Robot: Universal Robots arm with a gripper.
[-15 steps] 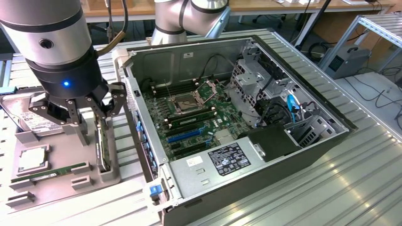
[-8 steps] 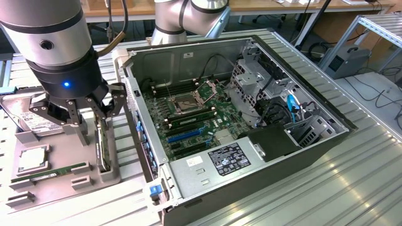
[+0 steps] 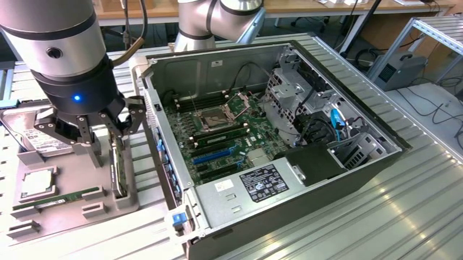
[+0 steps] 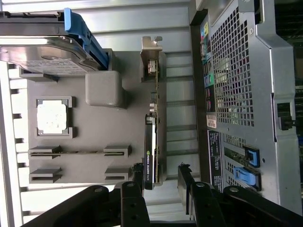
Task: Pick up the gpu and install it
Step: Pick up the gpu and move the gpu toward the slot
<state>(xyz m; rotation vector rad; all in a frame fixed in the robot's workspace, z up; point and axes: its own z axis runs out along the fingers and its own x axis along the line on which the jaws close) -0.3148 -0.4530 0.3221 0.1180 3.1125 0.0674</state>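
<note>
Evidently not yet picked up, the gpu [image 4: 150,142] is shown standing on edge in the grey parts tray [image 4: 94,137], beside the open computer case [image 3: 173,67]. The gripper [image 4: 160,172] is poised over one end of the card, fingers spread wide and empty. Both grasping and installation are judged outstanding.

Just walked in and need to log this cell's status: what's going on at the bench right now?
A single robot arm is working on a graphics card install. Its gripper is open and hangs low over the gpu, which stands on edge in the grey parts holder beside the open computer case. The fingers sit either side of the card's end without closing on it. Nothing is lifted yet.
</note>
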